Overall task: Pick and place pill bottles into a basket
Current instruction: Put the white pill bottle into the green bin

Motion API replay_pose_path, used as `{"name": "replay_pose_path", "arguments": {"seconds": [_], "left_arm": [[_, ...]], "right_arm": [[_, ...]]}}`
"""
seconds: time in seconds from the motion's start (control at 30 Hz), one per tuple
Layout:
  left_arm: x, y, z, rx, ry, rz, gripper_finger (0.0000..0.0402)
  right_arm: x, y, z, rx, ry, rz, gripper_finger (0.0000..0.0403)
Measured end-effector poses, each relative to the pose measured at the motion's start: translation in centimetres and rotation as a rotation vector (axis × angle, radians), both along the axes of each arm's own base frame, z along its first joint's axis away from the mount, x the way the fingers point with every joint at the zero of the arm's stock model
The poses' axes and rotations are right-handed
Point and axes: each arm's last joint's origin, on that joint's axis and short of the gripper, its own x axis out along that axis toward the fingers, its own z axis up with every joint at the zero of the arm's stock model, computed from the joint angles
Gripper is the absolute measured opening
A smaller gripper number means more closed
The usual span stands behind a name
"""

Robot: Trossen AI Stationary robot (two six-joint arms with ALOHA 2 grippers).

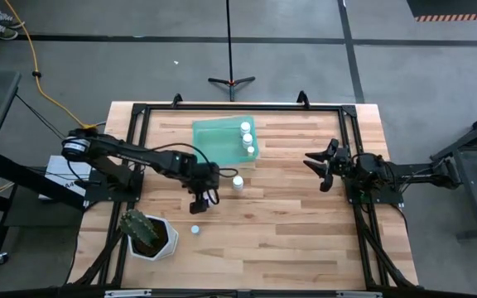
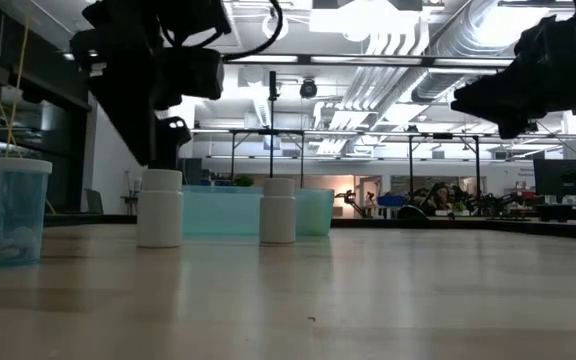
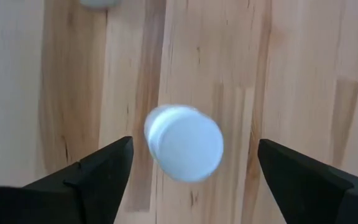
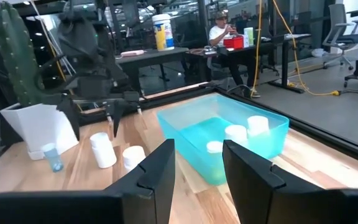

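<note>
**Lining up over the next bottle**

Far to my left sits the white pot with the cactus (image 1: 143, 232), and just beside it a small blue-tinted bottle (image 1: 195, 229) stands alone on the wooden table (image 1: 288, 223).

My left gripper (image 1: 199, 201) hangs above the boards near the table's middle, pointing down. Through my left wrist view a white-capped bottle (image 3: 184, 143) stands upright directly under me, between my two fingers (image 3: 86, 177), which are spread wide and touch nothing. I hold nothing. In the low view that bottle (image 2: 160, 207) stands below my wrist, and another white bottle (image 2: 278, 210) stands just beside it, nearer the basket.

Further right and toward the back lies the teal basket (image 1: 214, 141), with three bottles (image 1: 247, 137) already inside along its right-hand wall.

My right gripper (image 1: 323, 170) waits at the table's right side, raised, its fingers parted and empty.

As I judge it, the job is about half done: three in, three out. The step in hand is the approach to a grasp. Next I need to sink straight down so the cap sits level between my fingers, close gently so the light bottle does not tip or skid, then lift and carry it over the basket wall.
</note>
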Motion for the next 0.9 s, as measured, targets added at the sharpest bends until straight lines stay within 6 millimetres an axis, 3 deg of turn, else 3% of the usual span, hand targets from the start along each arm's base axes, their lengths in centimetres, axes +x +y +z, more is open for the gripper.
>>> {"name": "replay_pose_path", "arguments": {"seconds": [0.37,0.9], "left_arm": [[0.42,-0.43,-0.82,0.076,0.012,0.014,0.0373],[0.88,-0.43,-1.16,0.107,-0.008,0.027,0.0312]], "right_arm": [[0.07,-0.05,-0.2,0.0,0.027,-0.017,0.0126],[0.07,-0.05,-0.27,0.0,0.034,-0.017,0.0126]]}}
